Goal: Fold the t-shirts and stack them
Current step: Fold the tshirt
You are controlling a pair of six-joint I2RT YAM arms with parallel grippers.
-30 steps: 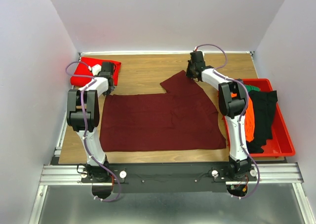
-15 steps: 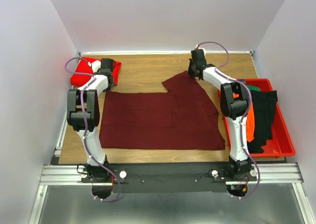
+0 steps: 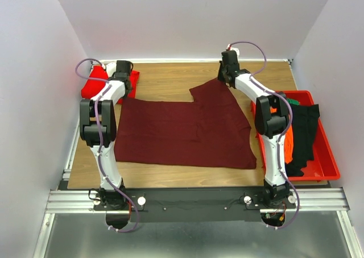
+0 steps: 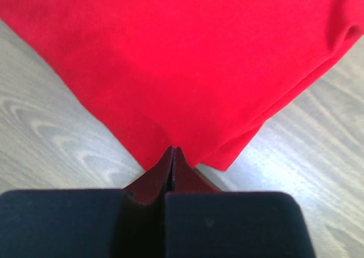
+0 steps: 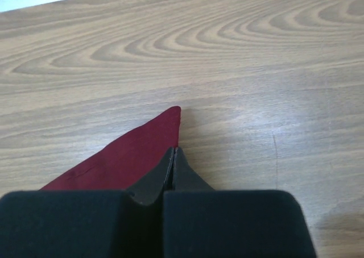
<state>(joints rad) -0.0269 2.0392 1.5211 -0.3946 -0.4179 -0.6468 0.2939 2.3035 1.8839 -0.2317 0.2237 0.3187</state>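
A large dark maroon t-shirt [image 3: 182, 134] lies spread flat in the middle of the wooden table. My left gripper [image 3: 127, 92] is shut on its far left corner. In the left wrist view the shut fingertips [image 4: 174, 151] point at a folded bright red t-shirt [image 4: 182, 59], which lies at the back left [image 3: 92, 88]. My right gripper [image 3: 222, 79] is shut on the maroon shirt's far right corner, near the table's back edge. In the right wrist view that corner [image 5: 153, 138] pokes out just past the left side of the shut jaws [image 5: 174, 151].
A red tray [image 3: 325, 166] stands at the right edge, holding black, orange and green clothes. White walls close in the table on the left, back and right. Bare wood [image 3: 170, 79] shows between the two grippers.
Both grippers have moved toward the back of the table, dragging the maroon shirt with them. Its near edge has drawn away from the front edge.
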